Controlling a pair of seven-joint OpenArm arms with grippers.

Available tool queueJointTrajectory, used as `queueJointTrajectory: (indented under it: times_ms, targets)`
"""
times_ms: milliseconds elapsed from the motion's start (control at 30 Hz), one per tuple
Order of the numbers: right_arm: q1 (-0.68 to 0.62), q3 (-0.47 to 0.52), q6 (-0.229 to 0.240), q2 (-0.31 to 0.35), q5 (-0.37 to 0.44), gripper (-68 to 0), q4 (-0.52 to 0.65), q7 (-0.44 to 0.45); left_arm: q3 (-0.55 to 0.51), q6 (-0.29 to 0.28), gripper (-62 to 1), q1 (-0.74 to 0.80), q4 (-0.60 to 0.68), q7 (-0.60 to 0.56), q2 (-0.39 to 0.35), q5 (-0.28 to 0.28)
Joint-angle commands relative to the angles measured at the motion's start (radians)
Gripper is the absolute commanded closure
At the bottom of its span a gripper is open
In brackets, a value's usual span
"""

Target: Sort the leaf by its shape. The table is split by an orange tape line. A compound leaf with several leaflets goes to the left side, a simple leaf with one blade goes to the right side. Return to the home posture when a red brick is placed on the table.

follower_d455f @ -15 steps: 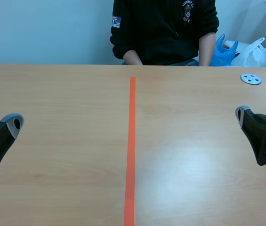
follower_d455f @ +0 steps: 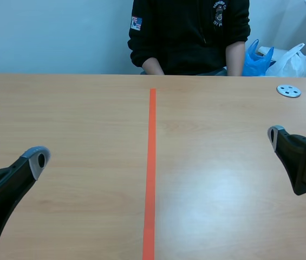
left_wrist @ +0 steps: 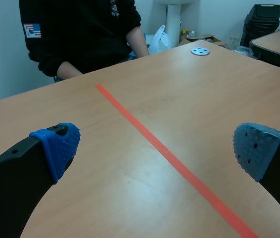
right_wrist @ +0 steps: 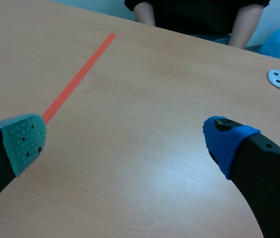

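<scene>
Left wrist view: left gripper (left_wrist: 157, 144) wide open, blue pads well apart, nothing between them; only bare table (left_wrist: 105, 198) and the orange tape line (left_wrist: 169, 158) running away under the gap. A person (left_wrist: 80, 34) in a dark top sits at the far edge, forearms resting there. A small perforated metal disc (left_wrist: 199, 50) lies far right. Right wrist view: right gripper (right_wrist: 125, 141) also wide open and empty, one green-grey pad and one blue, hovering over the right half with the tape off to its left and the disc ahead. Scene view: both arms low at the near corners, one on each side of the tape, well apart from it. A blue plastic bag (follower_d455f: 257, 59) sits behind the table, beside the person. No leaf is visible in any view, so the task's object is not on the table, and there is no red brick either. Judgement: waiting for an item. Risks: a leaf would presumably be set down by hand, so an early reach could meet the person's fingers. A flat, thin leaf gives the thick pads little to pinch, so they may scrape the wood or tear the blade. A leaf laid on the tape leaves the choice of arm unclear. Overlapping leaflets could be misread as one blade and send it to the wrong side.
</scene>
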Motion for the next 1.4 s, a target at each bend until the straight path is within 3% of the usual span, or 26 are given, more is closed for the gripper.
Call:
queueJointTrajectory:
  times_ms: [0, 200, 1000, 1367]
  targets:
    - [0.003, 0.01, -0.003, 0.0, 0.007, -67.9, 0.023, 0.015, -0.003, 0.002, -62.3, 0.005, 0.018, -0.013, 0.0, -0.019]
    - [0.003, 0.01, -0.003, 0.0, 0.006, -67.9, 0.023, 0.015, -0.003, 0.005, -62.3, 0.005, 0.018, -0.005, 0.0, -0.071]
    - [0.003, 0.01, -0.004, 0.0, 0.007, -67.9, 0.023, 0.023, -0.003, 0.027, -62.3, 0.005, 0.018, 0.037, 0.0, -0.071]
    - [0.006, 0.008, -0.008, 0.0, 0.006, -67.9, 0.023, 0.034, -0.003, 0.024, -62.3, 0.005, 0.018, -0.01, 0.0, -0.071]
